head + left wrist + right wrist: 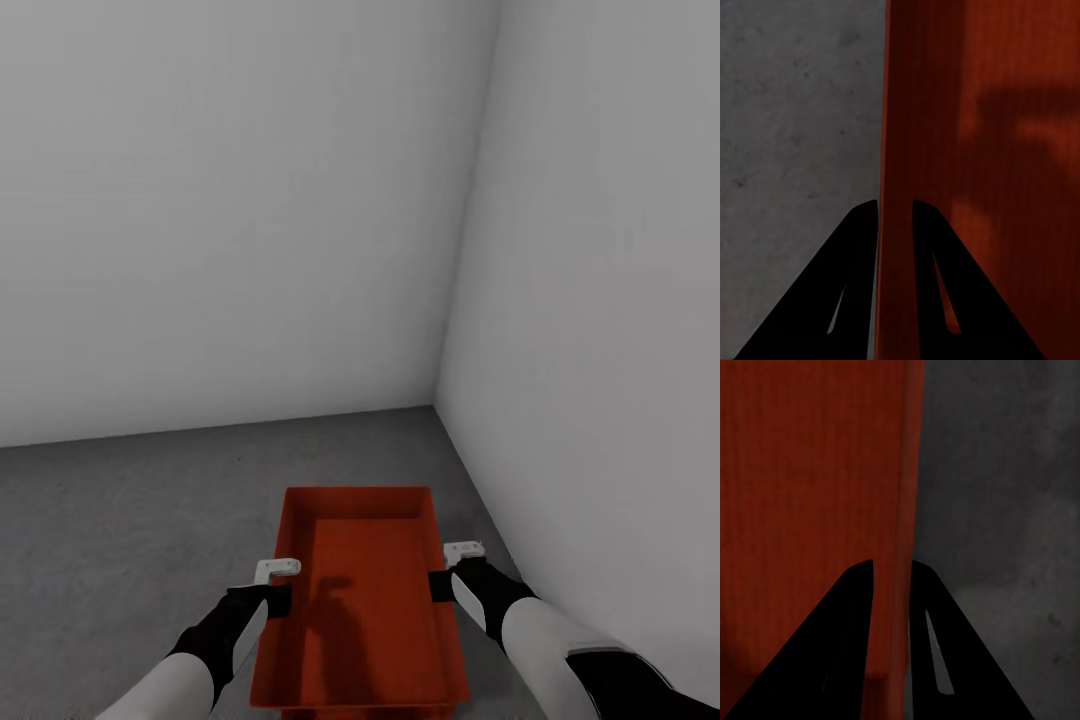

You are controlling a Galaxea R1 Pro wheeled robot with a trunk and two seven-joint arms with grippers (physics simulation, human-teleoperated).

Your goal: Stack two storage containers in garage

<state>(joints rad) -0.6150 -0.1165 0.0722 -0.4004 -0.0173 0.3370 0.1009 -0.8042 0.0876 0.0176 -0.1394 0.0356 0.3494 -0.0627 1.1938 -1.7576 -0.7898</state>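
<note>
One red-orange storage container [365, 600], open-topped and empty, is held level in front of me above the dark grey concrete floor [130, 520] of the garage. My left gripper [278, 588] is shut on its left long wall, and my right gripper [447, 578] is shut on its right long wall. In the left wrist view the black fingers [855, 285] of the left gripper [895, 204] pinch the container's rim [896, 112], one inside and one outside. The right wrist view shows the right gripper [891, 564] clamping the container's opposite wall [907, 472] the same way, with floor [1005, 510] beyond.
I face a room corner [437, 400] where two plain white walls meet: one ahead [220, 200] and one close on the right [600, 300]. Open concrete floor stretches to the left of the container and ahead up to the wall.
</note>
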